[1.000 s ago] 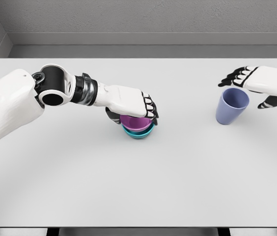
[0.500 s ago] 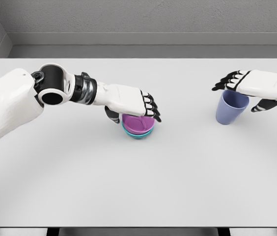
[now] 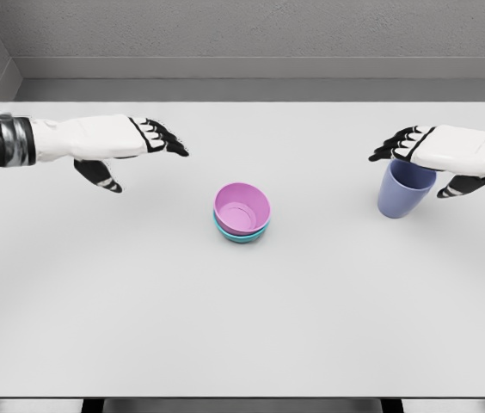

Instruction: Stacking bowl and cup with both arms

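I have pulled my left hand (image 3: 131, 142) back from the pink bowl (image 3: 242, 207), now nested in the teal bowl (image 3: 241, 236) mid-tabletop (image 3: 242, 327), fingers released, while my right hand (image 3: 436, 153) hovers unclenched over the blue cup (image 3: 404, 191), seemingly next to stack.

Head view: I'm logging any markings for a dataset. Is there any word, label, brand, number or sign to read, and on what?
None. The pink bowl, the teal bowl under it, the blue cup, the table, the left hand and the right hand carry no text, logo or number.
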